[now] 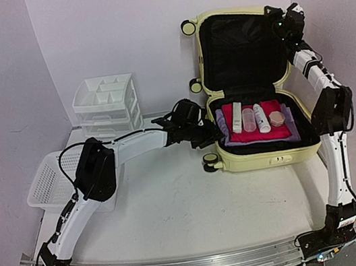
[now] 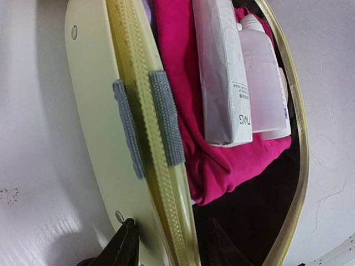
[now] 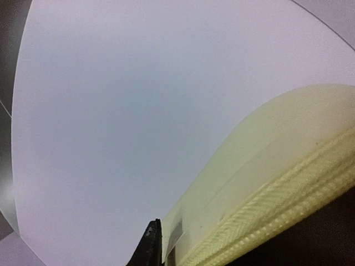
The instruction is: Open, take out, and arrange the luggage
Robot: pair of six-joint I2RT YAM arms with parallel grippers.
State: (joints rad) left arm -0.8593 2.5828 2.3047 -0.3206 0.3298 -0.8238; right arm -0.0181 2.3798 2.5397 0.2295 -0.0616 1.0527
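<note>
The pale yellow luggage (image 1: 264, 158) lies open at the back right, its black-lined lid (image 1: 242, 47) standing upright. Inside lie a pink cloth (image 1: 250, 134), a white tube (image 1: 237, 117), a bottle (image 1: 261, 117) and a round jar (image 1: 276, 118). My left gripper (image 1: 204, 134) straddles the lower shell's left rim. In the left wrist view one finger (image 2: 125, 246) presses the outer shell (image 2: 94, 111) and the other sits inside beside the pink cloth (image 2: 183, 83). My right gripper (image 1: 281, 23) is at the lid's top right corner. There one finger (image 3: 151, 246) rests against the lid's outer shell (image 3: 277, 144); the other finger is hidden.
A white plastic drawer unit (image 1: 106, 104) stands at the back left against the wall. A white mesh basket (image 1: 47, 185) sits at the left, partly under my left arm. The luggage's wheels (image 1: 210, 163) face left toward the left gripper.
</note>
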